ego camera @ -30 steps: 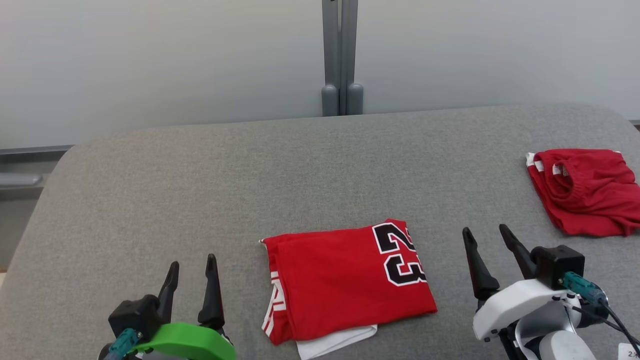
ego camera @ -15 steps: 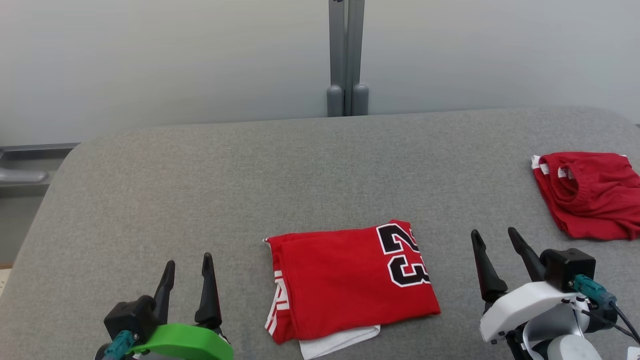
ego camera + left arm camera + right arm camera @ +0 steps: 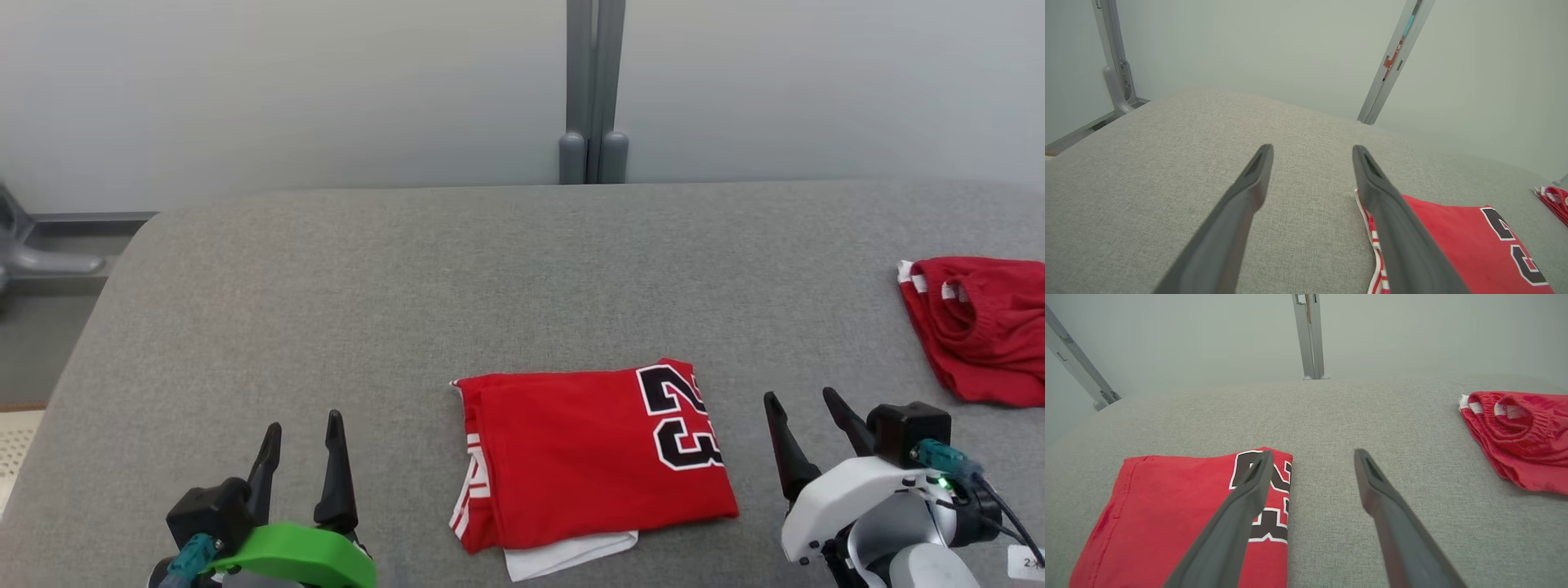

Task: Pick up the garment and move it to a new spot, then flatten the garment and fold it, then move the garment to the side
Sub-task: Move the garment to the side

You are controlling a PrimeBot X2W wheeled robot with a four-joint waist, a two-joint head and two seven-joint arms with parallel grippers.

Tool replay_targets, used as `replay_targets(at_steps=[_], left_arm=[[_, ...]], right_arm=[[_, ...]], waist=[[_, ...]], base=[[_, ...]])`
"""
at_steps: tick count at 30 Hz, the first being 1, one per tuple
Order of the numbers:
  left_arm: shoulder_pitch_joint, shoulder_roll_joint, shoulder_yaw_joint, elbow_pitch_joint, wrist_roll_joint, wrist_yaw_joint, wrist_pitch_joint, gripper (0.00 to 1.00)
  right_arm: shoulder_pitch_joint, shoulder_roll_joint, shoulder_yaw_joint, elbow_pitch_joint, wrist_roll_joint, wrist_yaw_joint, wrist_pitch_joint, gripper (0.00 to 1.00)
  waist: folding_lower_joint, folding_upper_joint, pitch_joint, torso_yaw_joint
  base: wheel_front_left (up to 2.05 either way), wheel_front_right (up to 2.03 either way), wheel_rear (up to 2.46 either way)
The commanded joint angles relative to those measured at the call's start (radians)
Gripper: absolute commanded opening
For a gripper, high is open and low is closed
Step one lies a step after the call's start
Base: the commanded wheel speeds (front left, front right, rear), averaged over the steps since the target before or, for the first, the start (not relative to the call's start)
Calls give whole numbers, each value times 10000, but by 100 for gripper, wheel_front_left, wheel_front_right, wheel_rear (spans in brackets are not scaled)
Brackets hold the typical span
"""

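Jersey, red with a black 23, lies folded near the front of your gray padded surface, between left claw and right claw; another red garment sits far right, a pale wall and gray post behind. Against a second ago the whole view has slid sideways: your head camera turned, the cloth didn't. Both claws gape wide, holding nothing.

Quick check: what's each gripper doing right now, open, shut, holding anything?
Left gripper: open, holding nothing, above the grey surface left of the folded red jersey.
Right gripper: open, holding nothing, right of the jersey.
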Motion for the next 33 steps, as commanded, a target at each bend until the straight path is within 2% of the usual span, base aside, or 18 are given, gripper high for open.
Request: replay_targets(at_steps=[1, 7, 15, 19, 24, 25, 26, 27, 29, 30, 31, 32, 33], left_arm=[[-177, 78, -1, -19, 9, 25, 28, 100], [-265, 168, 61, -58, 39, 93, 83, 100], [-138, 395, 347, -179, -48, 224, 29, 100], [-16, 461, 461, -247, -67, 278, -5, 100], [-7, 510, 521, -339, -68, 293, -38, 100], [-24, 513, 511, -343, -58, 284, -30, 100], [-51, 505, 488, -348, -52, 263, -23, 100], [-88, 494, 456, -357, -38, 246, -14, 100], [-154, 461, 398, -368, -19, 215, 6, 100], [-179, 457, 386, -364, 0, 222, 11, 100], [-213, 446, 356, -365, 26, 220, 13, 100], [-228, 443, 354, -369, 38, 223, 13, 100], [-250, 442, 327, -368, 54, 219, 18, 100]], right_arm=[[-182, -11, -42, 115, 40, -2, 168, 100], [-697, -15, -370, 1143, -217, -2, 922, 100], [-1599, -13, -728, 3352, 432, -2, 1428, 100], [-1897, -21, -668, 4176, 832, -2, 1550, 100], [-2285, -13, -647, 5067, 731, -2, 1604, 100], [-2391, -7, -662, 5239, 635, -2, 1533, 84], [-2476, -7, -644, 5366, 600, -2, 1512, 61], [-2579, -10, -661, 5517, 546, -2, 1439, 47], [-2761, -5, -585, 5738, 502, -2, 1352, 39], [-2834, 1, -539, 5835, 434, -2, 1310, 27], [-2909, -9, -508, 5939, 359, -4, 1249, 10], [-2982, -12, -459, 6008, 276, -12, 1183, 0], [-3070, -30, -449, 6099, 199, -13, 1096, 0]], waist=[[0, 0, 103, 337], [0, 0, 324, 1267], [0, 0, 599, 2333], [0, 0, 675, 2531], [0, 0, 812, 2478], [0, 0, 853, 2414], [0, 0, 884, 2362], [0, 0, 921, 2281], [0, 0, 988, 2111], [0, 0, 1017, 2021], [0, 0, 1056, 1901], [0, 0, 1087, 1783], [0, 0, 1118, 1638]], base=[[0, 0, 0], [0, 0, 0], [0, 0, 0], [0, 0, 0], [0, 0, 0], [0, 0, 0], [0, 0, 0], [0, 0, 0], [0, 0, 0], [0, 0, 0], [0, 0, 0], [0, 0, 0], [0, 0, 0]])
